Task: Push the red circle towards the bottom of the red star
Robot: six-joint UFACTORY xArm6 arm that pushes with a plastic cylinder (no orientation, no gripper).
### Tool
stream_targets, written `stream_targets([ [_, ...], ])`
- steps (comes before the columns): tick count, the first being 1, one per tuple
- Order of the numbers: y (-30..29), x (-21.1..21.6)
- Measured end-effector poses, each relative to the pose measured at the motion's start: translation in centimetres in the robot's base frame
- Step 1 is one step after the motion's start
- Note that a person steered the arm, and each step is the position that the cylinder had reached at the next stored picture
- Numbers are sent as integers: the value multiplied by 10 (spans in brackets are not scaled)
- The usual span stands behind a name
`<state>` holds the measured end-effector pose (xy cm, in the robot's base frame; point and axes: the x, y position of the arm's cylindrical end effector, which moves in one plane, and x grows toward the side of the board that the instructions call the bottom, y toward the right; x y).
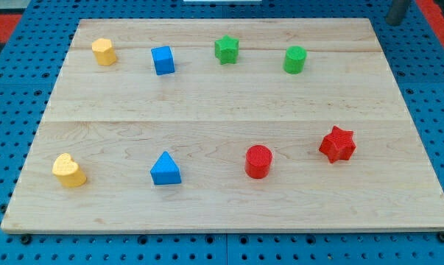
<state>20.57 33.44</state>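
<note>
Along the lower part of the frame a row of four blocks sits on the wooden board (229, 110): a yellow heart (68, 170) at lower left, a blue triangle (166, 169), the red circle (258, 161), and the red star (337, 144) at lower right. The circle lies just left of the star and slightly lower, apart from it, with bare wood between them and below both, down to the board's bottom edge.

The far row also holds four: a yellow block (103, 51) whose shape is hard to make out, a blue cube (163, 60), a green star (226, 49) and a green cylinder (294, 59). That makes two of each colour.

At the frame's upper right corner my rod (397, 10) is cut off by the top edge, off the board; I cannot tell whether its visible end is my tip.
</note>
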Motion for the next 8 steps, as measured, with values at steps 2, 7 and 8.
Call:
stream_targets([
  [2, -49, 136],
  [7, -170, 220],
  [8, -235, 208],
])
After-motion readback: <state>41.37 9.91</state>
